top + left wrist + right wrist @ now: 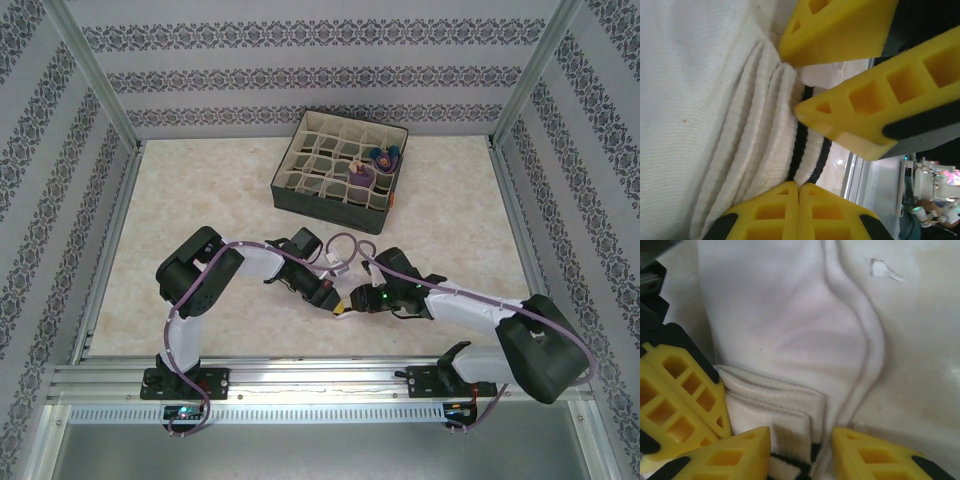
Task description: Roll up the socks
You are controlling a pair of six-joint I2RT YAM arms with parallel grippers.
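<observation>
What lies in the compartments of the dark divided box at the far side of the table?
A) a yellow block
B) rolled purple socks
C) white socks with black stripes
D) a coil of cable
B: the top view shows rolled purple socks sitting in compartments toward the right side of the box.

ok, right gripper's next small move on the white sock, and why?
Probably close the right gripper on the folded cuff. Its jaws stand apart around that black-striped cuff of the white sock, while the left gripper sits shut at the cuff's edge, so a firm grip seems needed before rolling.
</observation>
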